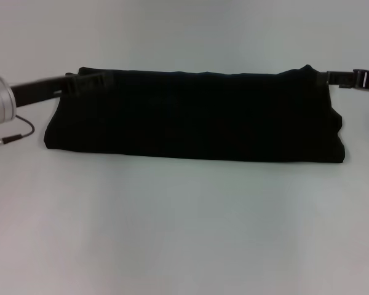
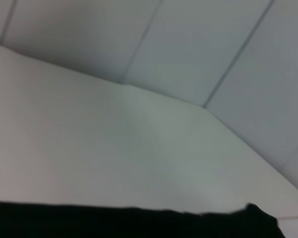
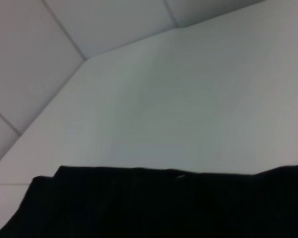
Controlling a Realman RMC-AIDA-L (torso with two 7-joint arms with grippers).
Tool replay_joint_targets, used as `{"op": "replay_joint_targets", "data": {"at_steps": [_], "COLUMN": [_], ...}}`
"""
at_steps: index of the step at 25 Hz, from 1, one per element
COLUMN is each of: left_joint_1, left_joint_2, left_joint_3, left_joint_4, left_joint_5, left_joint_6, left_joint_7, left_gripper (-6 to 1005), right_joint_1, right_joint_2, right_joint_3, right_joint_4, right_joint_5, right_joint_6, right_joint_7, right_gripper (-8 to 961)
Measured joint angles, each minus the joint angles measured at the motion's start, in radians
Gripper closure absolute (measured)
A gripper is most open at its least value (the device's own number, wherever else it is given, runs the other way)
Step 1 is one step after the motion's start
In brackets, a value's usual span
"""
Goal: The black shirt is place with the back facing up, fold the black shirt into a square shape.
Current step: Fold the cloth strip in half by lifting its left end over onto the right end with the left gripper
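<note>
1. White table (image 1: 184, 233) fills the near foreground, bare up to the black shirt (image 1: 197, 117).
2. That shirt is a long folded band whose far edge lies on the table, running between both sets of fingers.
3. Left gripper (image 1: 86, 82) and right gripper (image 1: 332, 77) sit at the far corners; I cannot tell whether their fingers pinch cloth or stand spread.
4. Risk, as I judge it: uneven pull could slip one corner, skewing the fold.

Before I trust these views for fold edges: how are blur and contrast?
Head view: the black shirt is one dark mass, its folds lost, and the left gripper merges with it. Both wrist views: soft; the shirt's edge stays readable against the white table.
</note>
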Motion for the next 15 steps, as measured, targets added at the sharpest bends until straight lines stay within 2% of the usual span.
{"op": "replay_joint_targets", "data": {"at_steps": [3,8,11,15], "left_joint_1": [0.021,0.055,0.071,0.082], "left_joint_2": [-0.001,-0.005,-0.005,-0.005], "left_joint_3": [0.002,0.002,-0.007,-0.008], "left_joint_4": [0.020,0.073,0.082,0.080], "left_joint_5": [0.016,0.091,0.132,0.214], "left_joint_6": [0.051,0.025,-0.023,-0.085], "left_joint_7": [-0.029,-0.075,-0.090,-0.130], "left_gripper": [207,103,106,108], "right_joint_1": [-0.020,-0.045,-0.053,-0.056], "right_joint_2": [0.000,-0.009,-0.022,-0.028], "right_joint_3": [0.006,-0.001,-0.009,-0.014], "right_joint_4": [-0.021,-0.046,-0.046,-0.046], "right_joint_5": [0.005,-0.005,-0.033,-0.098], "right_joint_6": [-0.055,-0.088,-0.093,-0.096], "right_joint_7": [0.021,0.075,0.112,0.159], "right_gripper": [145,143,142,142]}}
